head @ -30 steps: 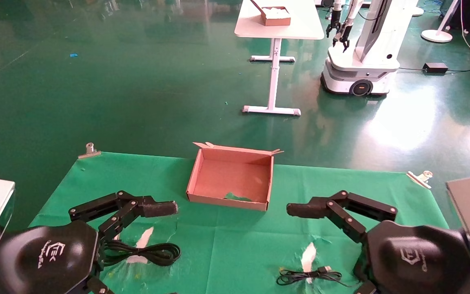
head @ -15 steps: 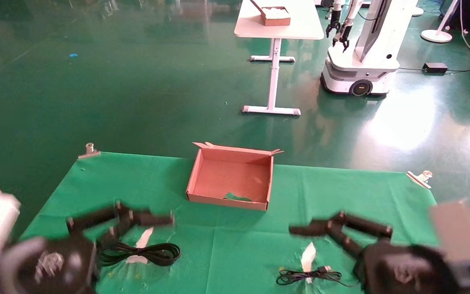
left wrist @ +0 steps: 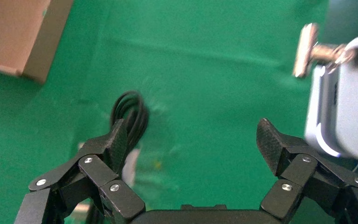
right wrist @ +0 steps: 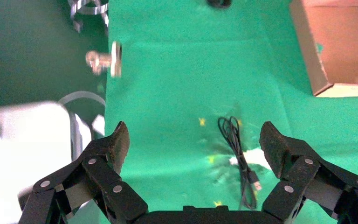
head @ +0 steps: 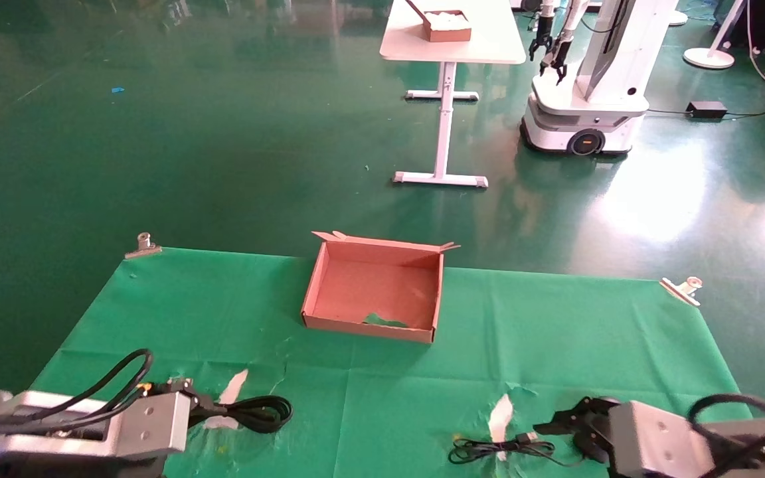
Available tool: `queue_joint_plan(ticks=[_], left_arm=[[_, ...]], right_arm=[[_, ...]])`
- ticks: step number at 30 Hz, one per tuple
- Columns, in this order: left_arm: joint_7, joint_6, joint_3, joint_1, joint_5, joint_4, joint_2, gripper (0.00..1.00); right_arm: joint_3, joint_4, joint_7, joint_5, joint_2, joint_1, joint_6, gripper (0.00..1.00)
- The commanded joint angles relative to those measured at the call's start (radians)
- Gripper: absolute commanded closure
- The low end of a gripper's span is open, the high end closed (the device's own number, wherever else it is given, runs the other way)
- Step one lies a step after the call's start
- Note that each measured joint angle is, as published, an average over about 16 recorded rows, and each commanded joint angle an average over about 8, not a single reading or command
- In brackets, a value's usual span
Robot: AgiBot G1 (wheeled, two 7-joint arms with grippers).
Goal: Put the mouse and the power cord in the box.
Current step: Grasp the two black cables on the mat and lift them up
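The box (head: 372, 292) sits open on the green cloth (head: 555, 332) at the far middle of the table, with nothing inside; a tear in its floor near the front wall shows green through. Its corner flaps stand up at the back.

The power cord (head: 250, 411) lies in glossy black loops on the near left part of the cloth, beside a white torn patch (head: 233, 388). Its brick is not visible. In the left wrist view the loops (left wrist: 131, 109) lie just beyond one fingertip (left wrist: 119, 142).

A thin black cable (head: 499, 448) with a USB plug lies coiled on the near right part of the cloth, across another white tear. The mouse body itself cannot be seen in any view.

The left gripper (left wrist: 193, 142) hangs low at the near left edge, jaws spread wide and holding nothing. The right gripper (right wrist: 195, 142) hangs low at the near right edge, jaws likewise wide apart and empty, with the thin cable (right wrist: 237, 149) on the cloth beneath it.

Nothing lies between either cable and the box. Metal clips (head: 143, 244) pin the cloth at its far corners.

Beyond the table, on the green floor, stand a white table (head: 452, 40) carrying a small brown box (head: 445, 25), and a white wheeled robot (head: 585, 99).
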Motion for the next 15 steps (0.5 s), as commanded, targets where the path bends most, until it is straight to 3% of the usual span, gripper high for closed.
queue_joint_plan(ticks=[1,9,15], left_arm=[[-0.017,0.006,0.017,-0.024,0.052,-0.001,0.013,0.0],[-0.009,-0.002,0.024,-0.027,0.069,0.01,0.023,0.0],[-0.028,-0.084,0.096,-0.045,0.302,0.007,0.107,0.0]], right_arm=[[-0.022,0.014,0.018,-0.055,-0.01,0.04,-0.008,0.0],[-0.024,-0.002,0.011,-0.06,-0.017,0.044,-0.014,0.0],[-0.029,-0.015,0.013,-0.055,-0.023,0.041,-0.013,0.0]])
